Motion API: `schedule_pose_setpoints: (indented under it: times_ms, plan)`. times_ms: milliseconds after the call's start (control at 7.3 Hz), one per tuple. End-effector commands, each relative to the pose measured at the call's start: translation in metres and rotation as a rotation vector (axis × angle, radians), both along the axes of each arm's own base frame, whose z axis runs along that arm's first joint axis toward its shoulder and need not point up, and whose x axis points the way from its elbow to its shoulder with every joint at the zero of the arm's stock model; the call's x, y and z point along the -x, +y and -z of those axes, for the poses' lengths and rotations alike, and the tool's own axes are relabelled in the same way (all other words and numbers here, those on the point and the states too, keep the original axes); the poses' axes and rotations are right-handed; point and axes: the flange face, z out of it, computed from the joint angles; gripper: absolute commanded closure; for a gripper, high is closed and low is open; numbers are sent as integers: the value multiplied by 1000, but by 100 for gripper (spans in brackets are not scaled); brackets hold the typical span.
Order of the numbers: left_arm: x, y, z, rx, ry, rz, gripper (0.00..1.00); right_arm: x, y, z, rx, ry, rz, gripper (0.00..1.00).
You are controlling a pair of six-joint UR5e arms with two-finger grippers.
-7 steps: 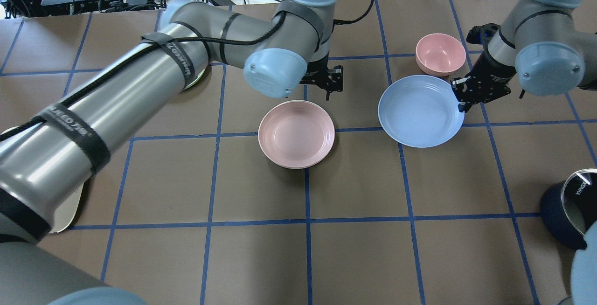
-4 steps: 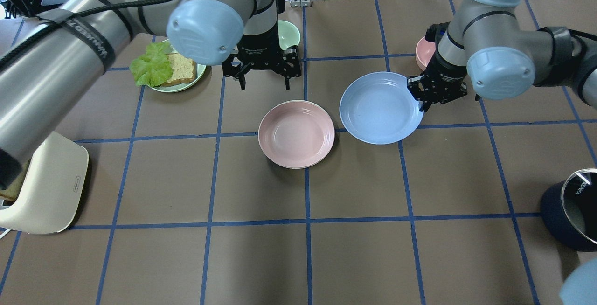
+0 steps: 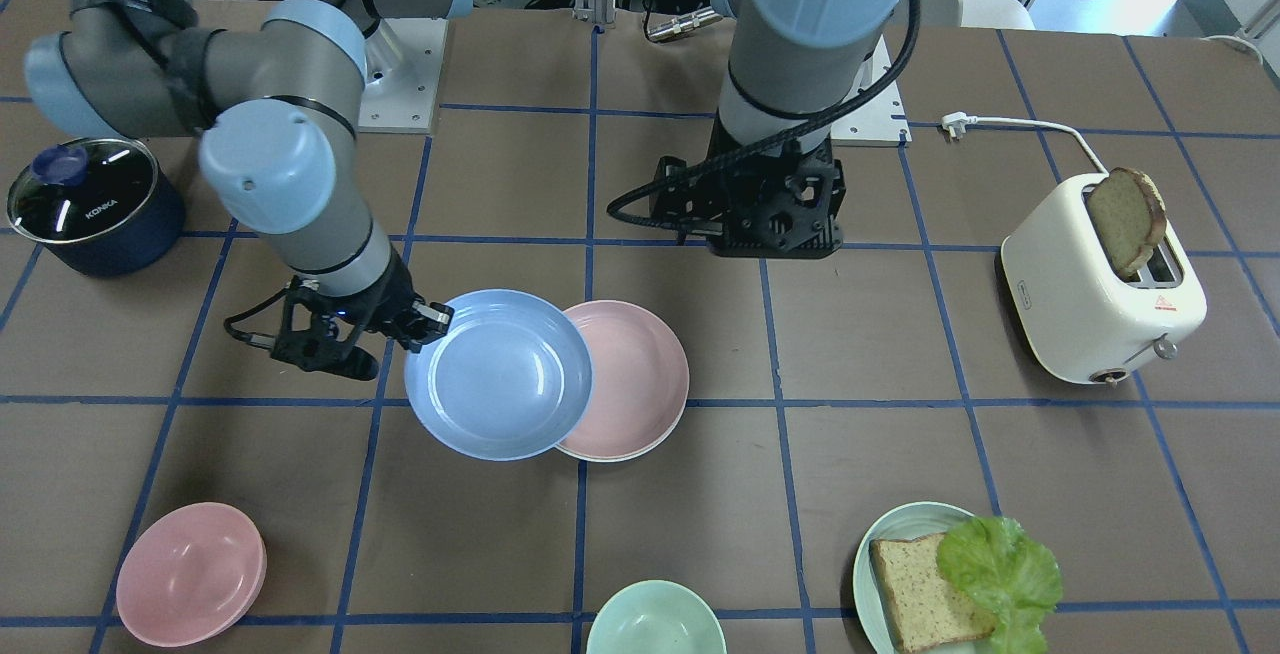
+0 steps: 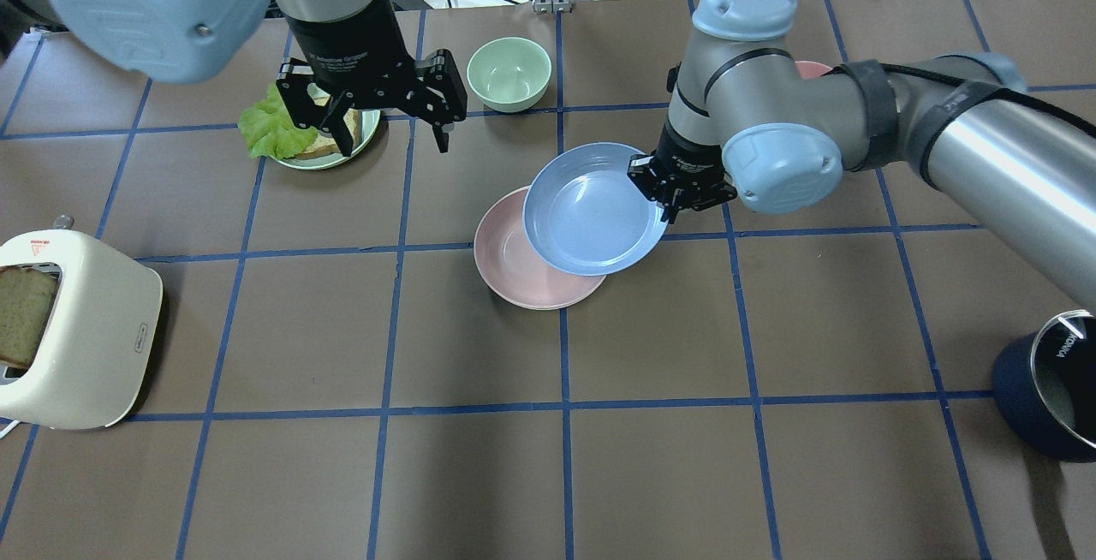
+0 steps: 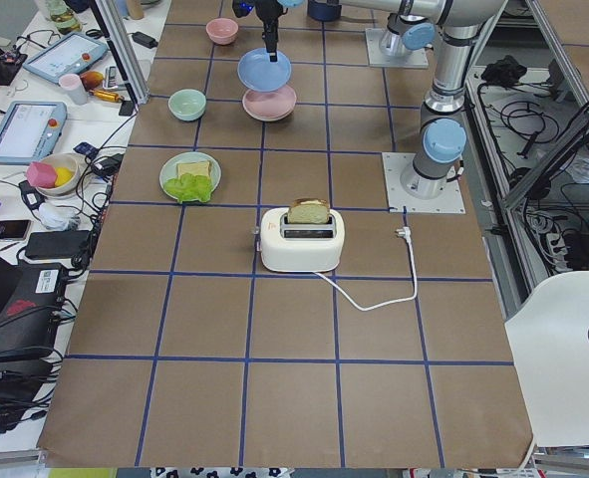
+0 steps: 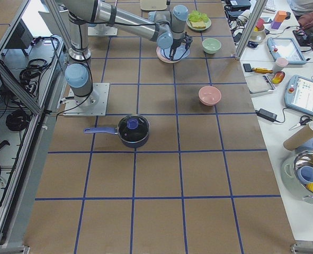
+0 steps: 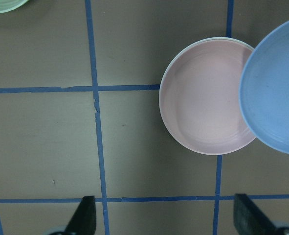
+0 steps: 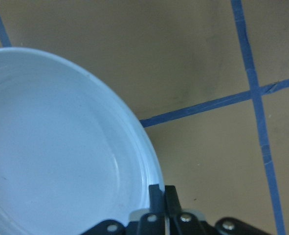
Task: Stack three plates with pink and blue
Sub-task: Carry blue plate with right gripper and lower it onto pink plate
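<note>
My right gripper (image 4: 670,209) is shut on the near-right rim of the light blue plate (image 4: 591,209) and holds it above the table. The blue plate overlaps the right part of the pale pink plate (image 4: 514,265). The wrist view shows the pads (image 8: 156,192) pinching the blue rim (image 8: 51,147). The pink plate (image 3: 635,374) rests on the cream-white plate, of which only a thin rim (image 3: 620,458) shows. My left gripper (image 4: 392,136) is open and empty, raised to the far left of the stack, and looks down on the pink plate (image 7: 203,98).
A green bowl (image 4: 509,72) and a green plate with bread and lettuce (image 4: 300,128) stand at the far left. A pink bowl (image 3: 190,574) is behind the right arm. A toaster (image 4: 77,337) is at the near left, a dark pot (image 4: 1049,397) at the near right.
My right gripper has carried the blue plate leftward, from beside the pink bowl to partly over the pink plate. My left arm has drawn back to the far left, gripper open.
</note>
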Motion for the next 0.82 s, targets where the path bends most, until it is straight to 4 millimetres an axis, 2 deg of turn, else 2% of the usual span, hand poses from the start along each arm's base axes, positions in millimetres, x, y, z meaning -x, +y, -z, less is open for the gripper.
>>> schedule_pose_setpoints:
  times_ms: [0, 411, 548, 685]
  plan:
    - [-14, 13, -4, -5, -3, -25, 0, -37, 5, 14, -1, -37, 48, 100]
    - [-17, 13, 0, -2, 1, -31, 0, -52, 11, 34, -34, -31, 20, 100]
    - [-18, 14, 0, -2, -2, -30, 0, -53, 10, 38, -36, -29, 11, 65]
    - [-17, 14, -2, 2, 1, -30, 0, -53, 10, 41, -37, -23, 9, 36]
